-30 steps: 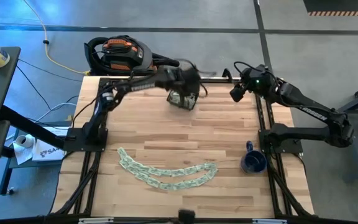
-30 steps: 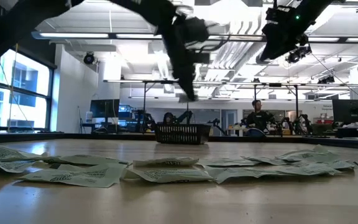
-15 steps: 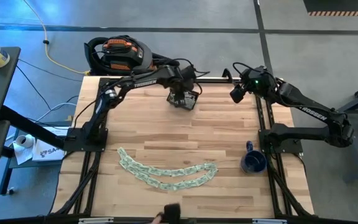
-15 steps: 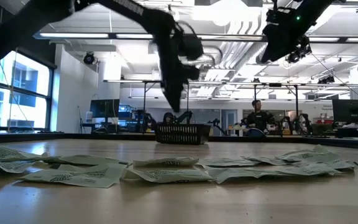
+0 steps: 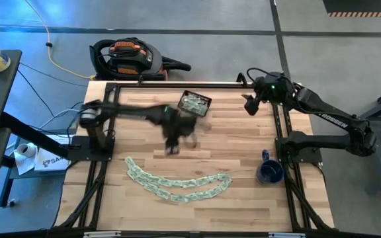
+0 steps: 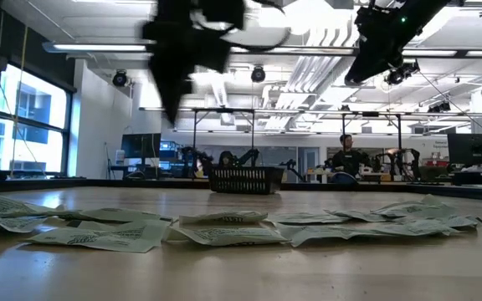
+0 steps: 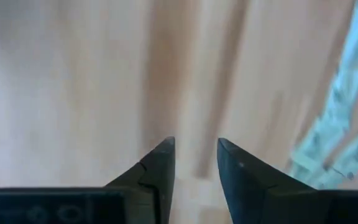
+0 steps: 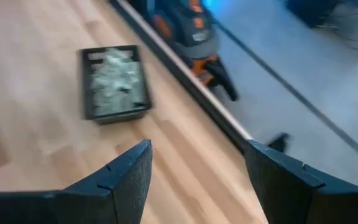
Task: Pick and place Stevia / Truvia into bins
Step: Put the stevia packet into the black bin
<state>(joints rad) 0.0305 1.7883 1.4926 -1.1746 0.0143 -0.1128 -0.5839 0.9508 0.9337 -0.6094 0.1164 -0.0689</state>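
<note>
Many pale green and white Stevia / Truvia sachets [image 5: 177, 185] lie flat in a curved row near the table's front edge, also visible in the low view [image 6: 224, 230] and the left wrist view [image 7: 334, 134]. The dark slatted basket [image 5: 194, 103] stands near the far edge with several sachets inside [image 8: 114, 81]. My left gripper [image 5: 172, 142] hangs over bare wood between basket and row, pointing down, open, with nothing between its fingers [image 7: 194, 144]. My right gripper [image 5: 249, 104] is raised at the far right, open wide [image 8: 197, 146], facing the basket.
A dark blue mug [image 5: 268, 172] stands at the table's right edge by the right arm's base. An orange and black vacuum [image 5: 127, 56] sits on the floor beyond the far edge. Bare wood lies between basket and sachet row.
My left gripper has swung quickly from above the basket toward the table's near edge and a little left, ending over bare wood short of the sachet row. The basket, covered by it before, now shows fully in the high view. The sachet row has not moved.
</note>
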